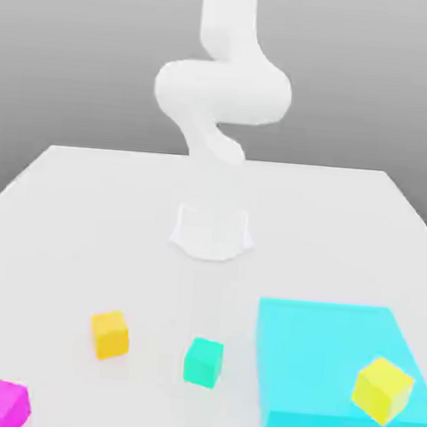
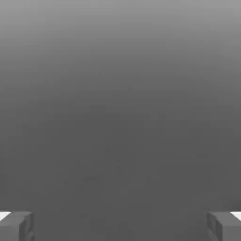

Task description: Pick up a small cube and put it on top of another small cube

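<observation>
The gripper (image 2: 120, 226) stands with its jaws spread wide and nothing between them. The orange cube (image 1: 110, 334) rests on the white table (image 1: 89, 234), well clear of the jaws, near the teal cube (image 1: 204, 362) but apart from it.

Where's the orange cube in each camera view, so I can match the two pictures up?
Exterior view: the orange cube sits on the white table, low on the exterior view's left, beside the teal cube.
Hand view: it is not in this picture.
Shared landmark: none beyond the plain grey backdrop.
</observation>
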